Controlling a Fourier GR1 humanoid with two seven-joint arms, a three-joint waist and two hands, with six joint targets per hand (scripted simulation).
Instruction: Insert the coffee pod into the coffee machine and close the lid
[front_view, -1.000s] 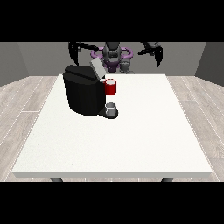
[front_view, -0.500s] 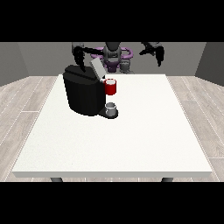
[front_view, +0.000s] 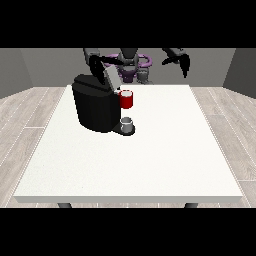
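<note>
Standing on the white table (front_view: 150, 160), toward its far left part, the black coffee machine (front_view: 95, 105) serves as the landmark for all positions below.

Hand at the view's left (front_view: 98, 67): it is positioned just above the machine's top rear edge, at the upper end of the grey lid (front_view: 112, 80), which stands tilted up and open. Whether this hand touches the lid cannot be told, and the set of its fingers cannot be told either.

Lid: it rises from the machine's top right side and leans to the left.

Red thing at the machine (front_view: 126, 99): it sits at the machine's right face, just below the lid and directly above the grey thing.

Grey thing (front_view: 127, 123): a small round part, it rests on the dark base at the machine's lower right, directly under the red thing. It cannot be identified as the coffee pod; the pod is not plainly visible anywhere on the table.

Hand at the view's right (front_view: 184, 64): it hangs in the air well to the right of the machine, beyond the table's far edge, with its fingers pointing down. It holds nothing and touches nothing; the fingers appear relaxed rather than curled.

Markings: no brand, label or writing can be read on the machine or any other item.
</note>
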